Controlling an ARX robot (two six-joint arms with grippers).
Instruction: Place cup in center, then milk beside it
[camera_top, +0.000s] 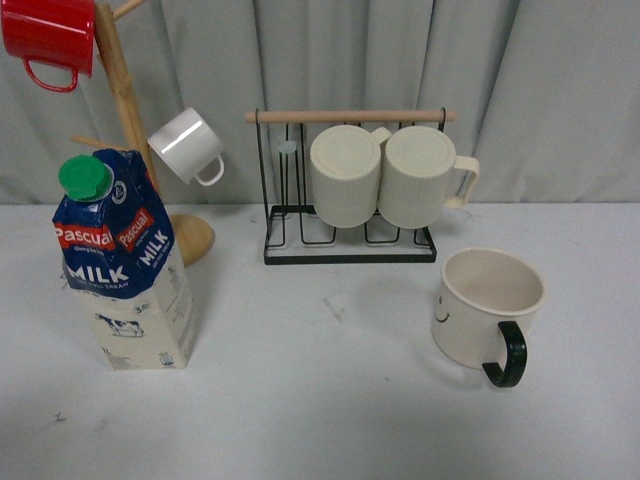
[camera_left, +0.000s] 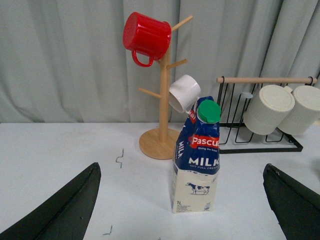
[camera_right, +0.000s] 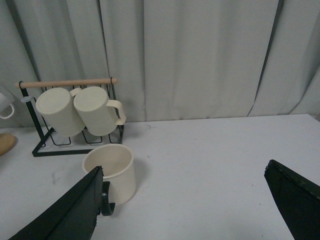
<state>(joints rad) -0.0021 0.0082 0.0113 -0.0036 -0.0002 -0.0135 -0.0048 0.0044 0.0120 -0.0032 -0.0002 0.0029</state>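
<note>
Jaws on both arms are spread wide, gripping nothing. Left jaws frame the milk in the left wrist view, right jaws frame the cup in the right wrist view.

Count: 1 carton, 5 mugs, 2 stands.

Tall blue-and-cream milk carton w/ green round cap (camera_top: 125, 265): upright on the left side of the pale grey desk (camera_top: 320, 410), just in front of the wooden mug tree (camera_top: 118, 75) and overlapping its round base in the front view.

Wide cream cup w/ black C-shaped handle (camera_top: 485, 305): upright on the right side, mouth up, handle toward the robot, small smiley on its side. It sits well apart from the milk.

Other things: black wire rack w/ wooden top bar (camera_top: 350, 255) at the back, behind the stretch of desk between milk and cup. It holds 2 ribbed cream mugs (camera_top: 345, 175) lying side by side, touching, bottoms toward the robot. The cup sits near the rack's right front corner, not touching it.

On the tree: 1 red enamel mug (camera_top: 45, 35) up top and 1 small white mug (camera_top: 185, 143) lower down, just above and behind the carton's cap.

Grey curtain (camera_top: 560, 100) hangs behind it all.
</note>
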